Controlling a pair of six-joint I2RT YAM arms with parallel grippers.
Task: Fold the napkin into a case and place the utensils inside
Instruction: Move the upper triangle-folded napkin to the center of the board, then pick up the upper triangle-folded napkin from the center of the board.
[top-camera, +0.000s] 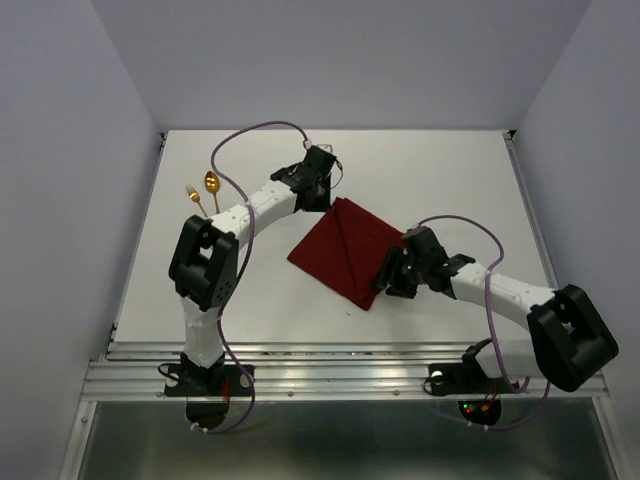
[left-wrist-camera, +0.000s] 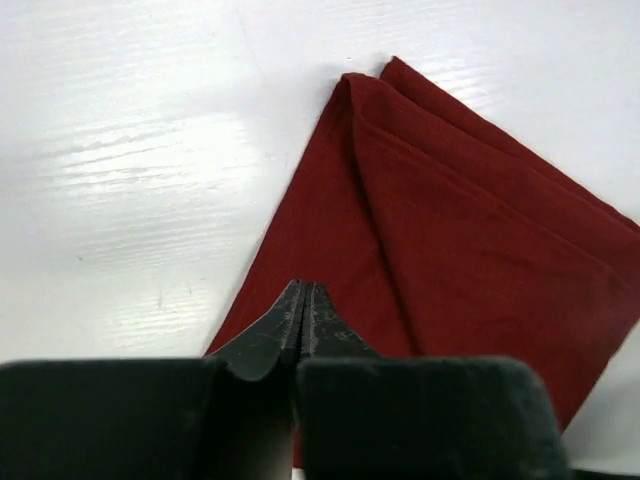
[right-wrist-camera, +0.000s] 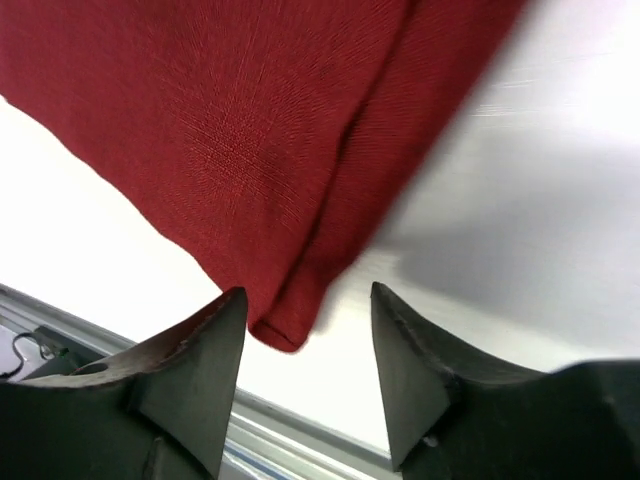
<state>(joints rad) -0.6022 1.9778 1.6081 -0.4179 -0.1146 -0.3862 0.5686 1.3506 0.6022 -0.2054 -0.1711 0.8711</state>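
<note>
napkin (top-camera: 340, 250) corner between wide right fingers (right-wrist-camera: 190, 370); left fingers (left-wrist-camera: 268, 347) pressed together over it.

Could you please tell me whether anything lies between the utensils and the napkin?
Yes: the left arm's white forearm lies between the spoon and fork and the folded napkin. Nothing else shows there.

Lab test booth: plain walls (top-camera: 60, 150) enclosing a white table (top-camera: 440, 170).
</note>
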